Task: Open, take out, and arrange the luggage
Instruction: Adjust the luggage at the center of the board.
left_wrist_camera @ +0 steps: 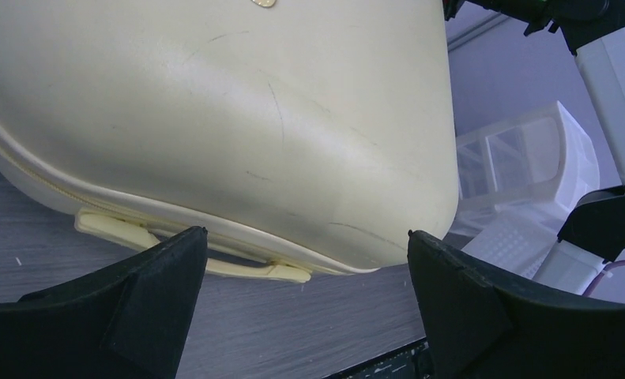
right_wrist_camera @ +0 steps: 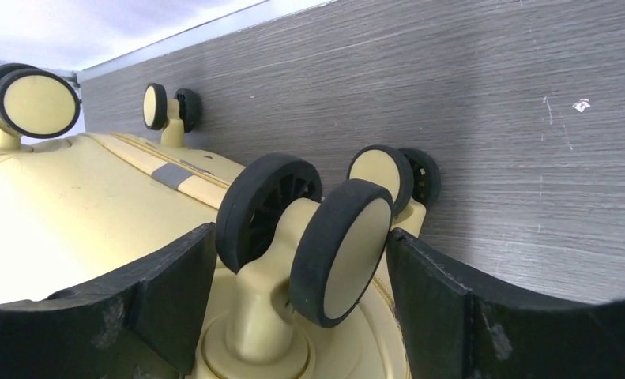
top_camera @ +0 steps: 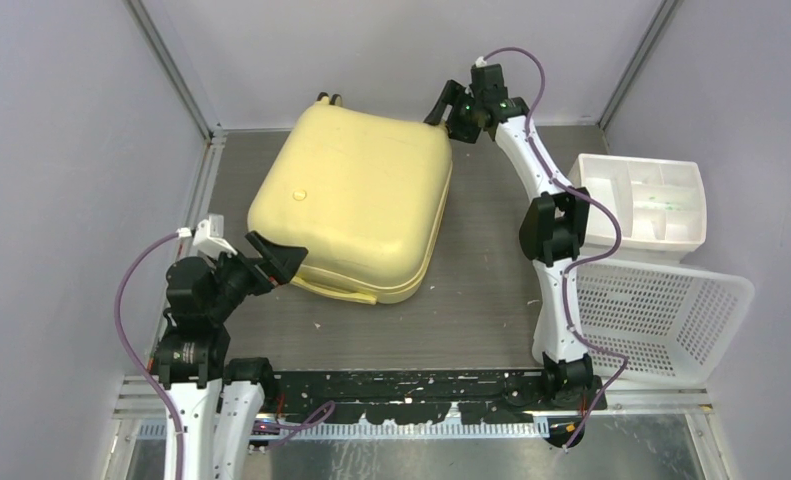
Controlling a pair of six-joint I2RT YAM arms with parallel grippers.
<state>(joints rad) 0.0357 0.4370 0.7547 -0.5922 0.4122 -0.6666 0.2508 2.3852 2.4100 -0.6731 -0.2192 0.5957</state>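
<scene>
The luggage (top_camera: 351, 200) is a pale yellow hard-shell suitcase lying flat and closed on the grey table. Its side handle (top_camera: 336, 290) faces the near edge. My left gripper (top_camera: 283, 258) is open and empty at the suitcase's near left corner. In the left wrist view (left_wrist_camera: 307, 237) the shell (left_wrist_camera: 214, 118) and handle (left_wrist_camera: 190, 249) lie just beyond the fingertips. My right gripper (top_camera: 441, 108) is at the far right corner. In the right wrist view (right_wrist_camera: 301, 233) its fingers close on both sides of a double caster wheel (right_wrist_camera: 340, 253). Other wheels (right_wrist_camera: 36, 103) show further along.
A white drawer bin (top_camera: 641, 200) and a white perforated basket (top_camera: 661, 310) stand at the right, by the right arm. The bin also shows in the left wrist view (left_wrist_camera: 522, 158). Grey walls enclose the table on three sides.
</scene>
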